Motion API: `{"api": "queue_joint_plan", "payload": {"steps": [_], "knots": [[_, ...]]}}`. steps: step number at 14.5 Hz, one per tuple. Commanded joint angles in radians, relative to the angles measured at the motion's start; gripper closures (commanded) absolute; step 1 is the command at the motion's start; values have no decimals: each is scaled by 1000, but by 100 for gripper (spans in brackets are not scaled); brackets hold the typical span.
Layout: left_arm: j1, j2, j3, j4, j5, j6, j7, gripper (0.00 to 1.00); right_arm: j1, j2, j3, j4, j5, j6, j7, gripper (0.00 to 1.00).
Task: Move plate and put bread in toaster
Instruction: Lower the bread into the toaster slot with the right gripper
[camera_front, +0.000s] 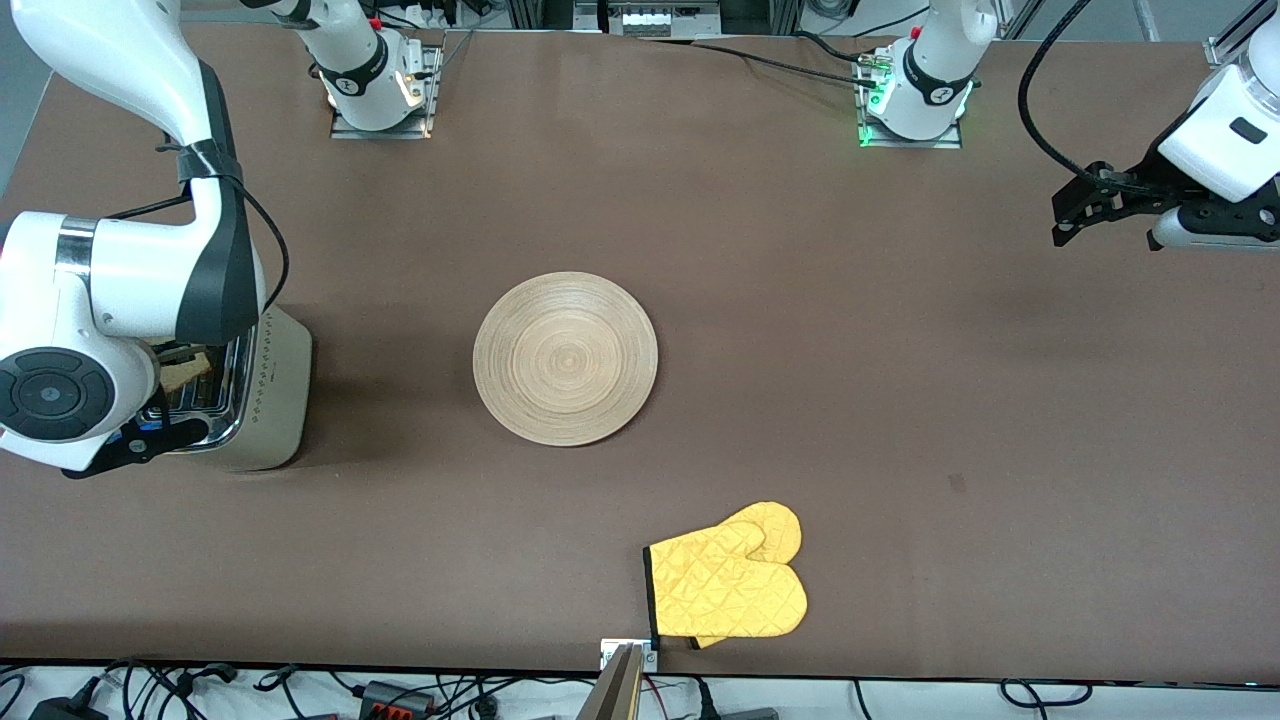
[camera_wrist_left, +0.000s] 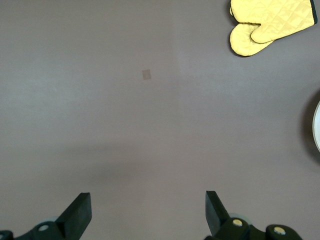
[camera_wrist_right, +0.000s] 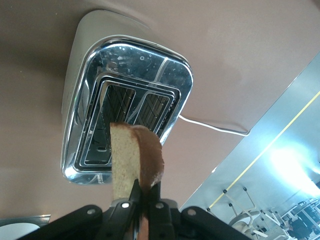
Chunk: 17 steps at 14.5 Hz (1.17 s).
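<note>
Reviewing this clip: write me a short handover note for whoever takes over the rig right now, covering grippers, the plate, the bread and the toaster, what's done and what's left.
Right gripper: jaws shut on the light brown, dark-crusted bread slice, held over the slots of the chrome-topped, cream-sided toaster at the right arm's end of the table.
Left gripper: jaws open, holding nothing, waiting over bare table at the left arm's end.
Round pale-wood plate: flat at mid-table, with nothing on it.
Yellow quilted oven mitt: nearer the front camera than the plate, not involved.
Done: bread picked up and brought over the toaster.
Left: lower the bread into a slot and release.
</note>
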Motion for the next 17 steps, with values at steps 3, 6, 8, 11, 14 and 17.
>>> {"api": "queue_joint_plan", "payload": {"steps": [3,6,8,11,14,17], "knots": [[-3,11,1,31,-19,-24,-5,0,4,39,1,8,-11,-10,33,100],[-3,13,1,31,-19,-24,-7,0,2,59,1,8,-8,17,98,100],[-3,13,1,31,-19,-24,-7,0,-1,65,-1,10,-10,55,95,100],[-3,13,1,31,-20,-24,-7,0,-1,73,-1,11,-5,57,142,100],[-3,13,1,31,-20,-24,-7,0,2,76,2,8,3,56,228,100],[-4,13,1,31,-19,-22,-7,0,4,76,1,8,12,59,230,99]]}}
